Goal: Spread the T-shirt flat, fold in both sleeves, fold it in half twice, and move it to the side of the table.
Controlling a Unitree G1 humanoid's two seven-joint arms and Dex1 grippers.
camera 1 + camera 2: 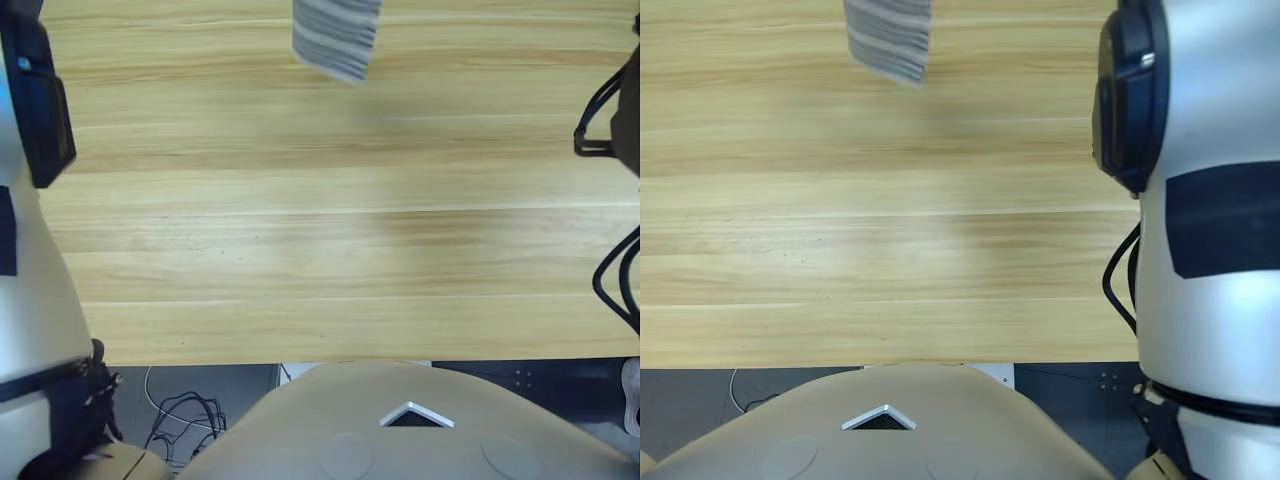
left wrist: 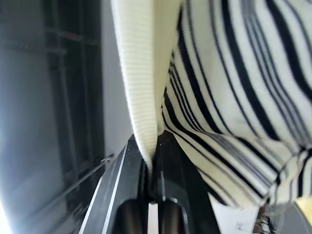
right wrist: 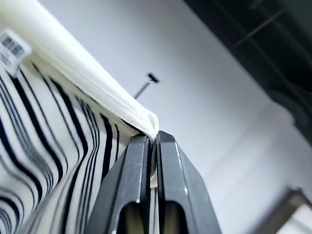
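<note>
You're at the spreading step: your left gripper [image 2: 156,161] and right gripper [image 3: 155,146] each pinch the T-shirt [image 1: 337,38] hanging over the table [image 1: 300,230], so next lower it flat.

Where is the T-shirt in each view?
Left eye: T-shirt hanging at top centre, above the table.
Right eye: top, left of centre.
Left wrist: cream edge clamped in left tool.
Right wrist: cream edge clamped in right tool.
Shared landmark: its dark stripes.
</note>
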